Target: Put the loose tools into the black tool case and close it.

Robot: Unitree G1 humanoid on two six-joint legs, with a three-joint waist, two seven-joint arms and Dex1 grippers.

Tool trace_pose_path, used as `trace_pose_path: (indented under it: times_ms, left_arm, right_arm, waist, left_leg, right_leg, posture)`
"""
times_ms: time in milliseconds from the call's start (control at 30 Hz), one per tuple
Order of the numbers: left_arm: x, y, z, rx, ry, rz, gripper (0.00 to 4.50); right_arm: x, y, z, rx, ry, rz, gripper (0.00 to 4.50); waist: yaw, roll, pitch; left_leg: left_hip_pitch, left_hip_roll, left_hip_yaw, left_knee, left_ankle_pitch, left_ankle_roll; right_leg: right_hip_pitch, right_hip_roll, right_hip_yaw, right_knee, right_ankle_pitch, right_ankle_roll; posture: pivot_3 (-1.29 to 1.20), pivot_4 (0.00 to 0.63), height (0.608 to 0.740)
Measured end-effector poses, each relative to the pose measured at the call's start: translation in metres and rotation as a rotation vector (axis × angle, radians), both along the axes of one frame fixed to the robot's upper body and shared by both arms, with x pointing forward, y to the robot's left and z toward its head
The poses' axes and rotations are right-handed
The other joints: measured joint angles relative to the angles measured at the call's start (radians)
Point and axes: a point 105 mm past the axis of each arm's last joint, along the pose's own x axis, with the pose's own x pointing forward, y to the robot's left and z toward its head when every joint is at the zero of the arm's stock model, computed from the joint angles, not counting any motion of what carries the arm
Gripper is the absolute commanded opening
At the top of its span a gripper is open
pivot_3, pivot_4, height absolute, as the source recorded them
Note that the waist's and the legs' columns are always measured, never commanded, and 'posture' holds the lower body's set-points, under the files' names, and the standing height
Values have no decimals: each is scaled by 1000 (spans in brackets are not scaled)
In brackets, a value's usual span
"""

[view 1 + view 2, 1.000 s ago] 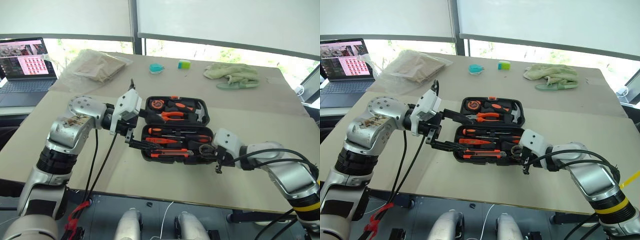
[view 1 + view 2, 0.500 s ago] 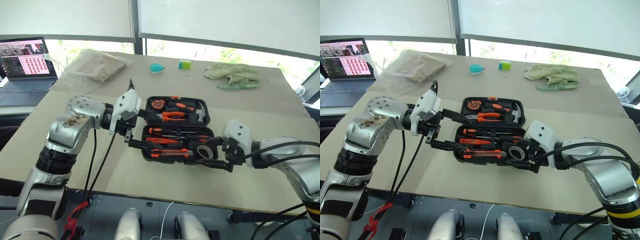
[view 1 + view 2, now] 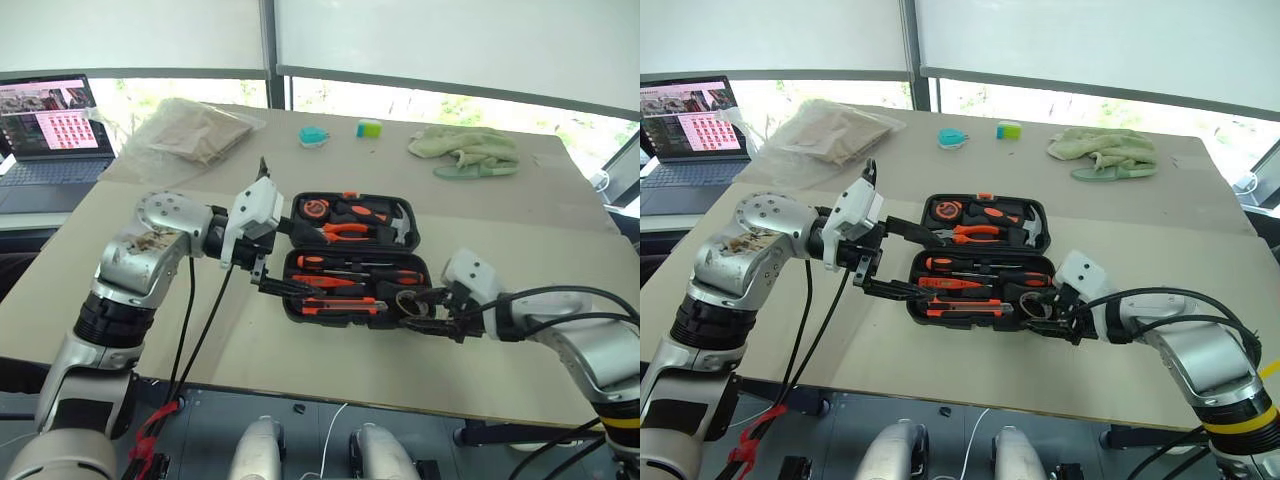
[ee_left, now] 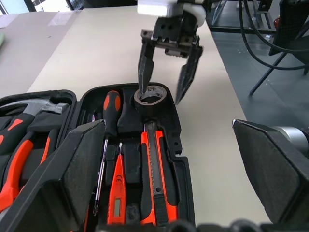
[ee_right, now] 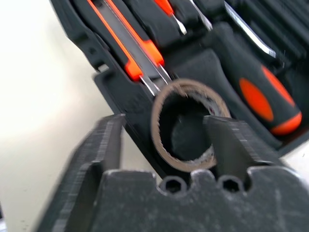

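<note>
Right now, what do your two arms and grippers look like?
Both arms are silver-grey metal with white wrist housings and loose black cables. The left gripper and right gripper each have two black fingers. The right arm has a yellow band near the elbow.

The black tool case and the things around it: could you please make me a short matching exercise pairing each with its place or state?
Things:
1. black tool case
2. greyish ring
3. laptop
4. green cloth

Places or states:
A. far right of the table
B. lying open
C. between the right pincer's fingers
D. far left, screen lit

Pairs: 1-B, 2-C, 3-D, 4-A
</note>
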Motion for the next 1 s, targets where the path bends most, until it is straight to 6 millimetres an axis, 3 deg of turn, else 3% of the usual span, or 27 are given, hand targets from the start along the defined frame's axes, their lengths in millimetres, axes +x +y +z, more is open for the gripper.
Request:
trace_pose_path:
  times_ms: [167,433,467,500,667,800,1000]
  left_arm:
    - [0,0,2,0,-14,-9,4500]
    - [2,2,0,7,-9,-4,4500]
    - [2,2,-1,8,-9,-3,4500]
    - [3,2,-1,9,-10,-2,4500]
    - [3,3,-1,12,-18,-2,4500]
    - [4,3,-1,18,-20,4,4500]
    - [6,8,-14,19,13,49,4500]
  right_arm:
    - [-1,0,-7,-9,-6,21,18]
    - [-8,-1,-5,-52,-34,62,18]
    - [-8,-1,-5,-52,-34,63,762]
    - [-8,-2,-5,-52,-35,61,925]
    - [-6,-7,0,-46,-41,23,2651]
    - [-17,-4,5,20,17,41,2651]
    - [-10,-18,47,155,-41,-49,2651]
  waist:
    - [1,0,0]
    - [5,0,0]
    - [5,0,0]
    - [5,0,0]
    - [2,0,0]
    - [1,0,0]
    - [-1,0,0]
  left_leg:
    - [0,0,0,0,0,0]
    - [0,0,0,0,0,0]
    - [0,0,0,0,0,0]
    - [0,0,0,0,0,0]
    - [0,0,0,0,0,0]
    - [0,0,0,0,0,0]
    - [0,0,-1,-1,0,0]
  right_leg:
    - [0,0,0,0,0,0]
    - [0,0,0,0,0,0]
    - [0,0,0,0,0,0]
    - [0,0,0,0,0,0]
    - [0,0,0,0,0,0]
    - [0,0,0,0,0,0]
    - [0,0,0,0,0,0]
  posture:
    - [0,150,740]
    - [0,150,740]
    - [0,150,740]
    - [0,150,740]
    - [0,150,740]
    - [0,150,740]
    - [0,150,740]
